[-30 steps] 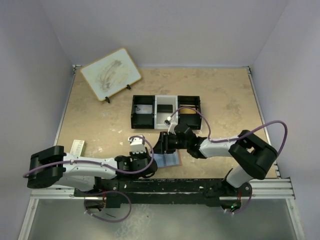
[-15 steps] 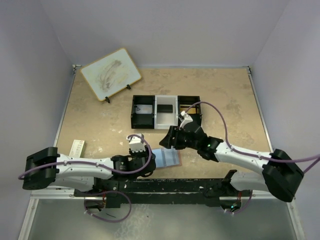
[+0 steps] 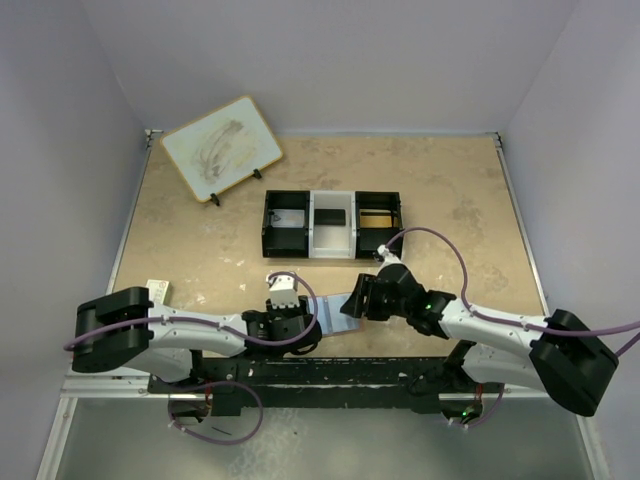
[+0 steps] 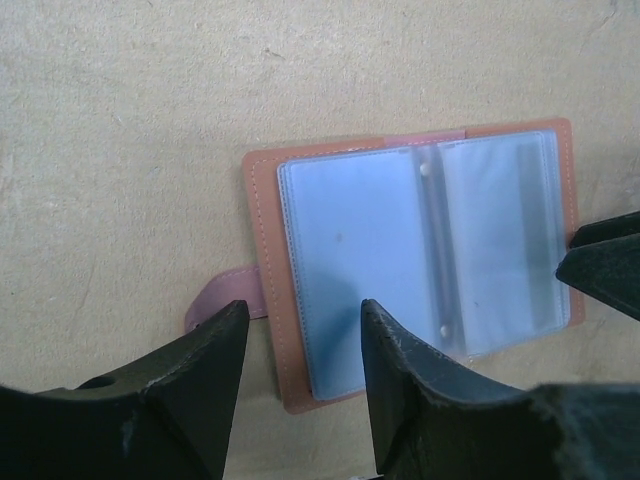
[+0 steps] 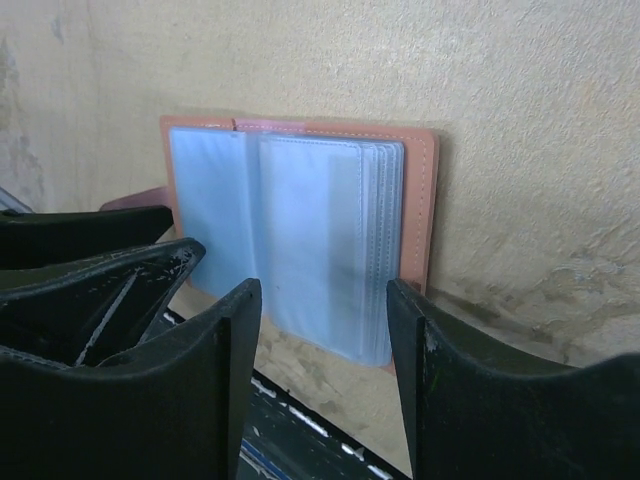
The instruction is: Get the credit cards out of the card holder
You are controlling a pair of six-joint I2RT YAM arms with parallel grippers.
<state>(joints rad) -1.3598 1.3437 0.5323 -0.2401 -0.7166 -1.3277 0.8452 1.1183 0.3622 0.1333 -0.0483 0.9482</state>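
Left wrist view, card holder (image 4: 420,270): lies open and flat on the table (image 4: 130,120), with its hinge-side half ahead of the left jaws and its near edge passing between their tips.
Handling, judged: light, thin and floppy. The clear sleeves (image 4: 350,260) look slick and soft, while the stitched cover offers more friction. It would likely slide or lift under a pull, so one gripper should pin the bare cover rim.
Credit cards: cannot be told apart from the grey-blue sleeves. If they are inside, they are judged stiff, thin and slippery, and best pinched by a short edge at a sleeve mouth.
Look: reddish-brown cover with pale stitching, a stack of translucent blue-grey pockets held on a central spine with two studs, and a pinkish closure tab (image 4: 225,300) beside the left jaw's outer finger.
Left gripper (image 4: 303,312): jaws stand moderately parted with nothing between the pads, just above the holder's edge.
Right gripper (image 5: 322,290): jaws likewise parted and empty. The thick page stack lies ahead of its gap, and one of its fingers shows at the holder's far edge in the left wrist view.
Beyond both jaws: a black-white-black tray (image 3: 330,222), well apart, and farther off a wood-rimmed board (image 3: 220,148).
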